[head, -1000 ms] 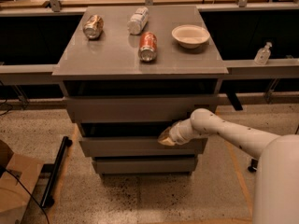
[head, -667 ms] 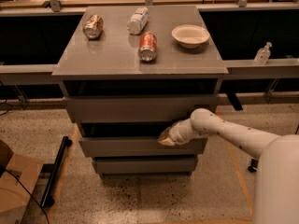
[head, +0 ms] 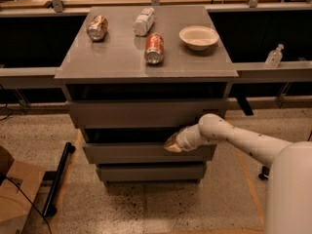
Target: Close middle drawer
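The grey cabinet (head: 146, 62) has three drawers. The middle drawer (head: 131, 153) stands pulled out a little, with a dark gap above its plain flat front. The top drawer front (head: 141, 113) sits above it and the lowest drawer front (head: 146, 172) below. My white arm reaches in from the lower right. My gripper (head: 171, 144) rests at the top edge of the middle drawer's front, right of its centre, touching it.
On the cabinet top lie a crushed can (head: 97, 27), a plastic bottle (head: 144, 21), a red can (head: 154, 48) and a white bowl (head: 198, 37). A black bar (head: 57, 179) and a cardboard box (head: 17, 194) lie on the floor at left. A sanitiser bottle (head: 274, 56) stands on the right ledge.
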Action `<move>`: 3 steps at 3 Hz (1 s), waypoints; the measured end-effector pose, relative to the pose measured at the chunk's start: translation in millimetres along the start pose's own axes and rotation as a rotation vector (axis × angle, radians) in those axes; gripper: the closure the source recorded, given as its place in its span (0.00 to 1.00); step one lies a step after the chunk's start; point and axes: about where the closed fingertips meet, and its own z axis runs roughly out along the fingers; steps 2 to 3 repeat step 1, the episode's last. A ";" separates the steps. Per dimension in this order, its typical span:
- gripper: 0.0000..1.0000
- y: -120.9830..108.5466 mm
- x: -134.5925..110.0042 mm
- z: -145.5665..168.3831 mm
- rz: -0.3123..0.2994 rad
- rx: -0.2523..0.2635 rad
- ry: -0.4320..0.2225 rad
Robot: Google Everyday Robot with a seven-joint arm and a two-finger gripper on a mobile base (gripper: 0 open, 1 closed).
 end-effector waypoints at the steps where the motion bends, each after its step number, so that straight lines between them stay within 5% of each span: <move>1: 1.00 -6.4 -1.3 2.6 0.007 0.030 -0.025; 3: 1.00 -6.4 -1.3 2.6 0.007 0.030 -0.025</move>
